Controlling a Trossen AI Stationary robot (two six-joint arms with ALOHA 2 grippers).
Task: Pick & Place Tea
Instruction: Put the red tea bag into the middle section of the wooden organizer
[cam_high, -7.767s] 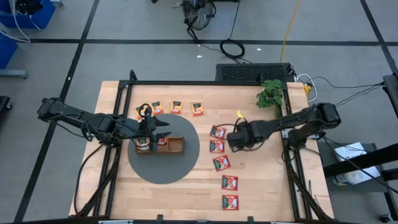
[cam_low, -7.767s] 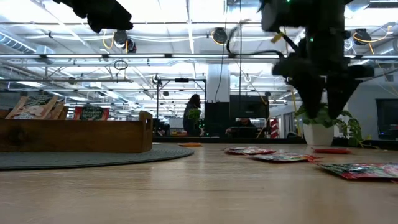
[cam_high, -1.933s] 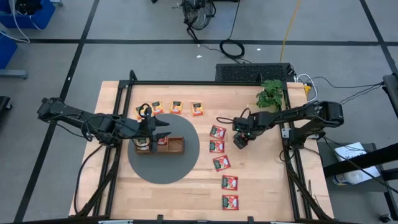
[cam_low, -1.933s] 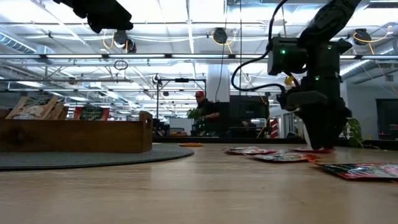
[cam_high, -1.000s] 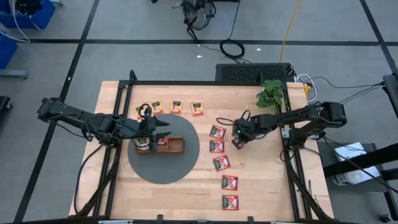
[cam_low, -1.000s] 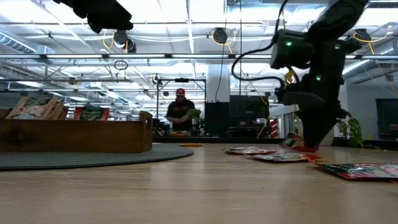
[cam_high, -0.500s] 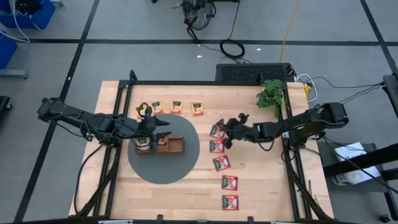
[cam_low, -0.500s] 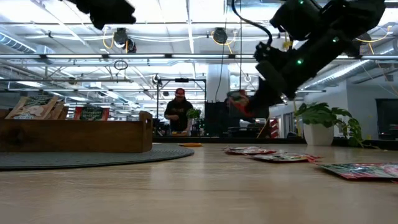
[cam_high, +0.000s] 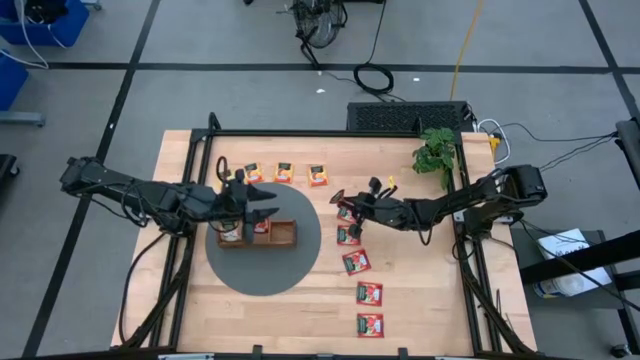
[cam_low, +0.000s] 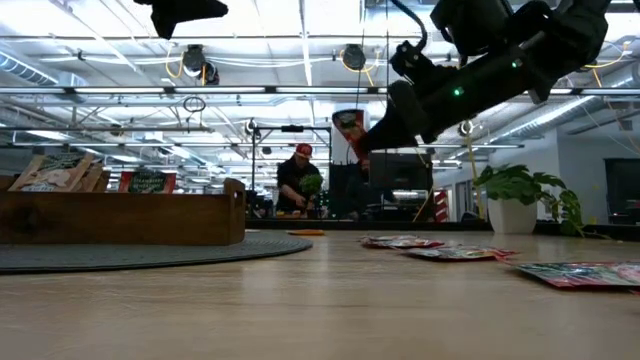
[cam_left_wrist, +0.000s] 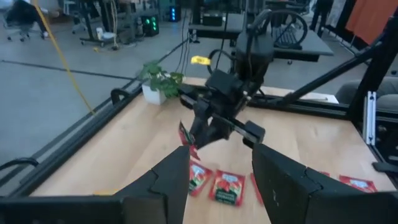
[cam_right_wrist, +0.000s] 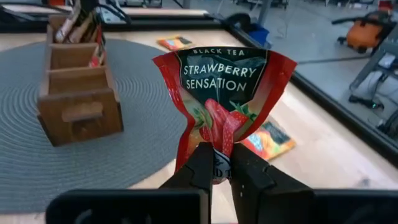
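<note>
Carrying: right pincer (cam_right_wrist: 215, 163) is clamped tight on the bottom edge of a red strawberry packet (cam_right_wrist: 224, 102), so the packet stands up clear of the fingers and hangs free for a handover.
Position: packet is in the air above the bench (cam_high: 420, 300), over the top of the red packet row (cam_high: 358, 262), between that row and the wooden tray (cam_high: 262, 234).
Tray: sits on the round grey mat (cam_high: 262, 262); the compartment under the left arm already has packets standing in it. Which slot takes red ones I can't tell.
Left pincer: (cam_high: 243, 205) hovers over the tray's left end, fingers partly apart, nothing in them; starting to rise and turn towards the right pincer.
Remaining: orange-yellow packets (cam_high: 284, 173) lie beyond the tray, apart from the red row; sorted by kind.
Next: right pincer holds the packet out here, and the left one comes over to take it.
</note>
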